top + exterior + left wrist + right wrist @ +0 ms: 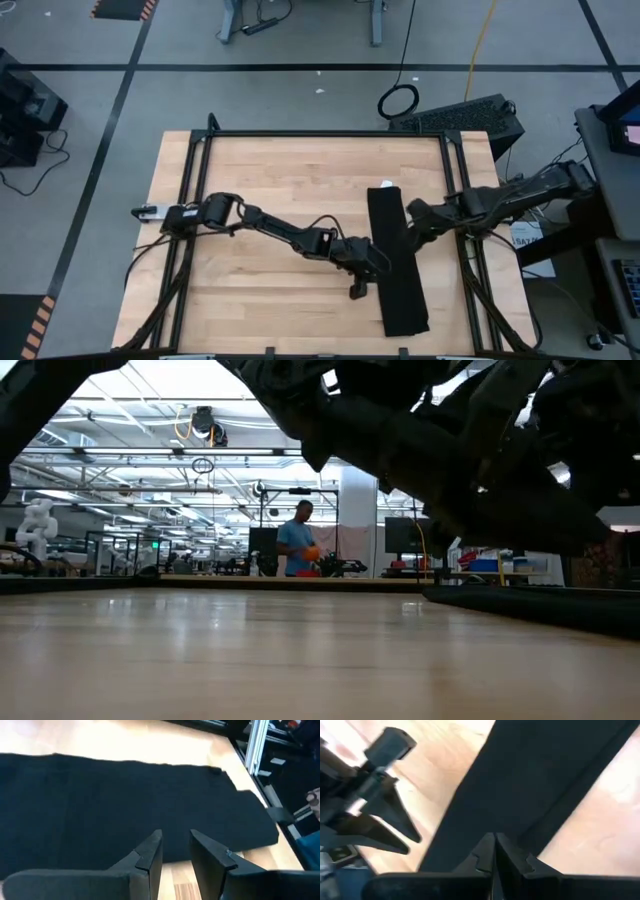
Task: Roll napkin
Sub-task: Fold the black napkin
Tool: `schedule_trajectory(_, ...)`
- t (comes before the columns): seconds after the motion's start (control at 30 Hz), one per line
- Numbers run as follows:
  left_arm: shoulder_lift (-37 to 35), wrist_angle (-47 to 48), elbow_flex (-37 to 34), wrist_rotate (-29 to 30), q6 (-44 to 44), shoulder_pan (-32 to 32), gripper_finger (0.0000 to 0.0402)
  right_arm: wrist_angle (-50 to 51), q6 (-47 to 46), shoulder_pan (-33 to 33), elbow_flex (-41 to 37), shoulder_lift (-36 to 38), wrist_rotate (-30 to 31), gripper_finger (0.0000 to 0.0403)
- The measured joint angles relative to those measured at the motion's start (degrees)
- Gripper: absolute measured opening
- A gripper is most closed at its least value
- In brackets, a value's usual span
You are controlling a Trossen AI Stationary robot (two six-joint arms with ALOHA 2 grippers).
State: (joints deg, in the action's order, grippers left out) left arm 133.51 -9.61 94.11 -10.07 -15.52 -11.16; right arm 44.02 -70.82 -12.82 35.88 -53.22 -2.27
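Note:
The black napkin [402,300] lies flat on the wooden table as a long narrow strip running from far to near, right of centre, with a small white tag [384,184] at its far end. It also shows in the left wrist view [125,800], the right wrist view [530,780] and the low view [540,603]. My left gripper [357,291] stands low just left of the strip's near half, fingers [150,852] a little apart with nothing between them. My right gripper [408,243] hangs shut [495,851] over the strip's middle, slanting down, with no cloth lifted by it.
Black frame rails [195,200] run along the table's left, right and far edges. Bare wood [270,300] spreads left of the napkin. A black keyboard [465,115] lies on the floor beyond the far edge. A person [297,540] stands far back in the room.

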Motion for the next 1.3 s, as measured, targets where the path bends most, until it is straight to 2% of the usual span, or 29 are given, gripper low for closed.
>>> schedule_trajectory(0.17, 2.1, 1.4, 0.1, 0.1, 4.7, -0.5, 0.0100, -2.5, -9.0, -3.8, 0.0, 2.0, 2.2, 0.0007)
schedule_trajectory(0.3, 2.4, 10.0, 0.2, 2.4, 5.6, 0.0, 0.0100, -5.5, -14.1, -6.7, 0.0, 1.8, 4.4, 0.0007)
schedule_trajectory(0.43, 0.1, 21.3, 0.4, 7.7, 6.1, 0.7, 0.0091, -6.8, -18.6, -8.9, 0.0, -0.1, 11.8, 0.0007)
schedule_trajectory(0.57, -4.0, 27.8, -0.2, 5.9, 8.0, 1.4, 0.0066, -6.5, -22.5, -8.4, 0.0, -4.0, 16.1, 0.0007)
schedule_trajectory(0.77, -10.3, 30.3, 0.2, 4.6, 4.4, 1.0, 0.0030, -7.4, -22.9, -5.7, 0.0, -15.1, 14.2, 0.0005)
schedule_trajectory(0.93, -15.0, 43.3, -1.3, 6.2, 2.2, 1.4, 0.0013, -14.7, -22.8, -4.2, 0.0, -24.6, 9.2, 0.0001)
schedule_trajectory(1.0, -18.7, 46.9, -3.9, 6.5, 1.2, 1.4, 0.0008, -19.2, -23.0, -3.7, 0.0, -28.2, 8.0, 0.0001)
schedule_trajectory(1.3, -41.2, 46.8, -22.3, 8.8, -6.8, 2.6, 0.0006, -37.3, -24.5, -2.9, 2.5, -41.7, 3.7, 0.0000)
